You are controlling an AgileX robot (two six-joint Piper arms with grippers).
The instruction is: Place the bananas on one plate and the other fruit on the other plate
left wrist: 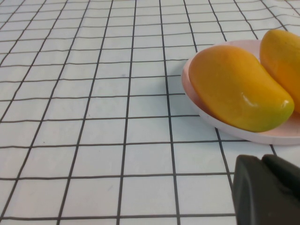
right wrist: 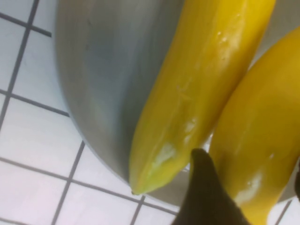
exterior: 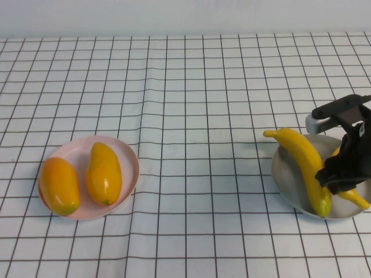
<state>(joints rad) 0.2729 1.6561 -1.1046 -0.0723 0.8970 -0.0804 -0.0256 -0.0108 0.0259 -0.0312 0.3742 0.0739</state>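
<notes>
Two bananas lie on the grey plate (exterior: 287,174) at the right: one (exterior: 304,165) lies free across it, the other (exterior: 355,198) sits under my right gripper (exterior: 342,182). In the right wrist view the gripper (right wrist: 251,173) has its fingers (right wrist: 201,187) on either side of the second banana (right wrist: 262,126), not yet closed on it, beside the free banana (right wrist: 201,79) on the plate (right wrist: 103,70). Two orange-yellow fruits (exterior: 59,185) (exterior: 104,172) lie on the pink plate (exterior: 124,153) at the left. My left gripper (left wrist: 267,187) is shut and empty, close to the pink plate (left wrist: 225,125) and the fruit (left wrist: 239,86).
The white black-gridded tablecloth (exterior: 197,116) covers the whole table. The wide stretch between the two plates holds nothing. The grey plate sits near the table's right edge.
</notes>
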